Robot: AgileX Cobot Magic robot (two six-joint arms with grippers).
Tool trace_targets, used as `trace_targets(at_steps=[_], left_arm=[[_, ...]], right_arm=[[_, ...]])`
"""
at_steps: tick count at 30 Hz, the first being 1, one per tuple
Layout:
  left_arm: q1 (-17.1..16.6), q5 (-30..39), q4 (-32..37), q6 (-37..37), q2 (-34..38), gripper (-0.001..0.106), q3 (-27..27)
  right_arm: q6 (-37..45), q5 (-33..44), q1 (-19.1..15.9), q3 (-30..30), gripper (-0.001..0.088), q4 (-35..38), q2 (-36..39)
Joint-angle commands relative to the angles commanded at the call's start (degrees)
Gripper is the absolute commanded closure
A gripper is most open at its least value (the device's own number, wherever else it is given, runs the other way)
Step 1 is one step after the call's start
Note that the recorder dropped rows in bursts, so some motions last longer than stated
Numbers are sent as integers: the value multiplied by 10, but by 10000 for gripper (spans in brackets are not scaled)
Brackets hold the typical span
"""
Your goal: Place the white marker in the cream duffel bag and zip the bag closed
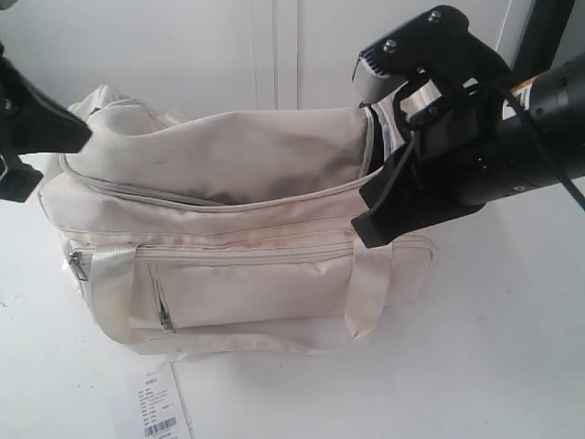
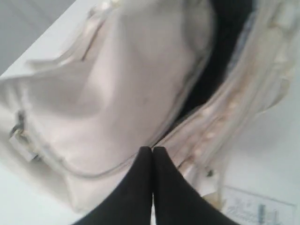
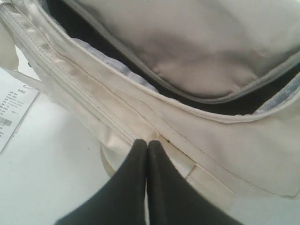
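Note:
The cream duffel bag lies on the white table, its top zip partly undone and a dark gap showing under the flap. The white marker is not in view. My left gripper is at the bag's left end, shut, its tips close over the zip seam with nothing visible between them. At the bag's right end my right gripper is also shut, its tips in the air above and in front of the bag's front wall. The bag's dark opening shows beyond the left tips.
A white paper tag with a barcode lies on the table in front of the bag. It also shows as the tag beside the bag's wall. A webbing handle hangs down the front, next to the front zip pocket.

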State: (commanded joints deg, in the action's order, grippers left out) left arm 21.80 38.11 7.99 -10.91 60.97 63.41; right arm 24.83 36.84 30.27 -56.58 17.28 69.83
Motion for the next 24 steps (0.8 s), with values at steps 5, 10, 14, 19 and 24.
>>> trace_targets(at_steps=[5,10,14,19,24], left_arm=[[-4,36,140,90,7,1053,0],[-80,1,140,137,30,1053,0],[-136,-30,-17,81,55,1053,0],[-162,-27,-162,-34,91,1053,0],[-208,-51,-224,-44,106,1053,0]], right_arm=[[9,-1,0,0,868,40,0],[79,16,0,0,868,125,0],[175,28,0,-1,868,223,1],[187,70,0,-37,868,243,25],[186,96,0,-84,868,243,64]])
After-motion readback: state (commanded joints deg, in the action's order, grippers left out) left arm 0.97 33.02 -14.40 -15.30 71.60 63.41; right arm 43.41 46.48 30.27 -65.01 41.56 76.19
